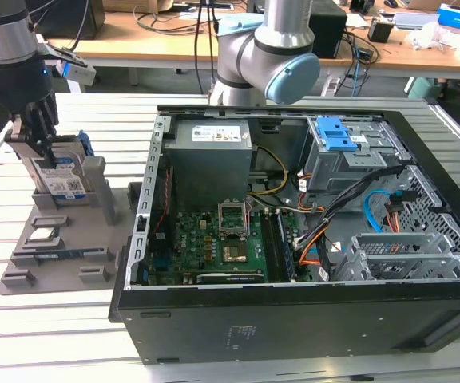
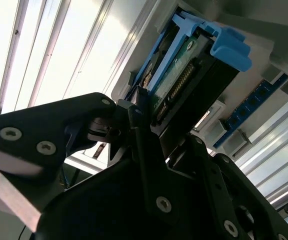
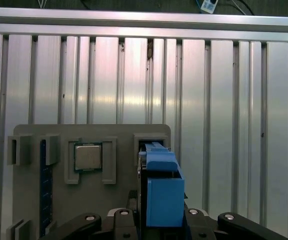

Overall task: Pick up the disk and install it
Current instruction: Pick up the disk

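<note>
1. Your end effector [image 1: 35,142] is narrowed, clamped on the flat silver-metal disk with blue side rails [image 1: 61,182].
2. The disk stands upright in the grey plastic stand [image 1: 94,182] on the slatted table [image 1: 62,343], not yet lifted.
3. By my judgement, lifting it and fitting it into the open black computer case [image 1: 294,327] are both left to do.

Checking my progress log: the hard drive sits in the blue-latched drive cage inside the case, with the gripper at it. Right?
No. The exterior view shows the hard drive standing in the grey holder on the table, outside the computer case, with the gripper at it.
</note>
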{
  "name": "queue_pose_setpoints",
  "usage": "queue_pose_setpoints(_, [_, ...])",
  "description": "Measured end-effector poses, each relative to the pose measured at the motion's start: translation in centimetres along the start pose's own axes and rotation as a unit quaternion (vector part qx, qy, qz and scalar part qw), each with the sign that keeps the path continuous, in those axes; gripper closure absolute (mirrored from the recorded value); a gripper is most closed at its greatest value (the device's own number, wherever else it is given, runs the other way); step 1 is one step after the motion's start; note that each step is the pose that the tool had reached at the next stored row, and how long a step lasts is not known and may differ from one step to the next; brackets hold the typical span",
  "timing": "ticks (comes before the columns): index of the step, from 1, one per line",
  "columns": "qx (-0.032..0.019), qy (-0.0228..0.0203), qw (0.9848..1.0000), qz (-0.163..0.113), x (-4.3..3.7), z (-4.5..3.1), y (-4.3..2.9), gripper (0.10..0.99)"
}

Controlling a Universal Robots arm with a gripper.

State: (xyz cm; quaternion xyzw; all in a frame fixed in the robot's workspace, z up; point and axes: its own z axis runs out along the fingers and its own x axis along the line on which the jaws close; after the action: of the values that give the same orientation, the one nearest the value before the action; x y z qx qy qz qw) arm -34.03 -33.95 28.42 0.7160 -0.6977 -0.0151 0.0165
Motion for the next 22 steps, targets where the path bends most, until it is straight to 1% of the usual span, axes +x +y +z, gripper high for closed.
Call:
queue_pose_setpoints(9, [0.0001, 0.0, 1.0, 0.0, 0.0, 0.01, 0.0, 0.725])
queue_pose_setpoints(11, [0.0002, -0.0001, 1.0, 0.0, 0.0, -0.13, 0.0, 0.725])
queue_pose_setpoints(16, [0.0, 0.0, 1.0, 0.0, 0.0, -0.77, 0.03, 0.725])
queue_pose_setpoints(19, [0.0, 0.0, 1.0, 0.0, -0.01, -1.35, 0.05, 0.725])
queue_pose_setpoints(20, [0.0001, 0.0, 1.0, 0.0, -0.03, -1.86, 0.07, 0.725])
queue_pose_setpoints(22, [0.0, 0.0, 1.0, 0.0, -0.04, -2.24, 0.09, 0.725])
